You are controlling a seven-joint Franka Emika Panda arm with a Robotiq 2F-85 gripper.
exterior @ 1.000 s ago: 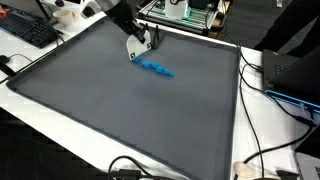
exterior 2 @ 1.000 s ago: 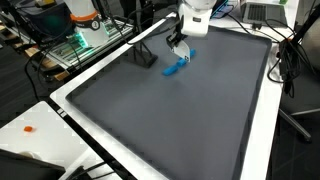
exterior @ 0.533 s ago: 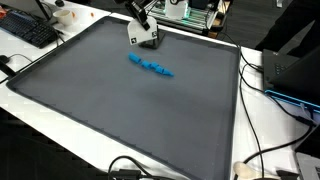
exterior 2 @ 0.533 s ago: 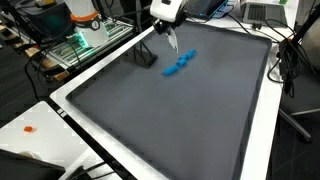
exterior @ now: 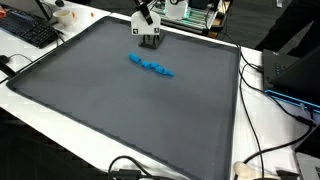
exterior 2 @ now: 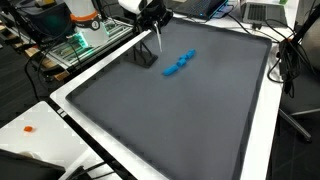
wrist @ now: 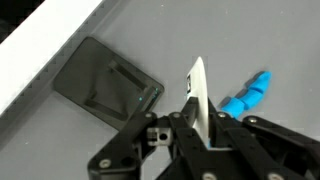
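Observation:
My gripper (wrist: 198,118) is shut on a thin white flat piece (wrist: 198,85) that stands edge-on between the fingers. In both exterior views the gripper (exterior: 147,24) (exterior 2: 155,16) hangs above the grey mat near its edge, and the white piece (exterior 2: 158,40) points down from it. A blue object made of several joined lumps (exterior: 150,66) (exterior 2: 180,64) lies on the mat, apart from the gripper. It also shows in the wrist view (wrist: 248,95) just beyond the fingers.
A dark stand with a flat rectangular base stands on the grey mat (exterior: 120,110) close to its edge. The white table rim (exterior 2: 85,130) surrounds the mat. A keyboard (exterior: 25,30), cables (exterior: 262,150) and equipment stand around it.
The gripper has moved from near the blue object towards the mat's edge, with the white piece still in it. The blue object has stayed put.

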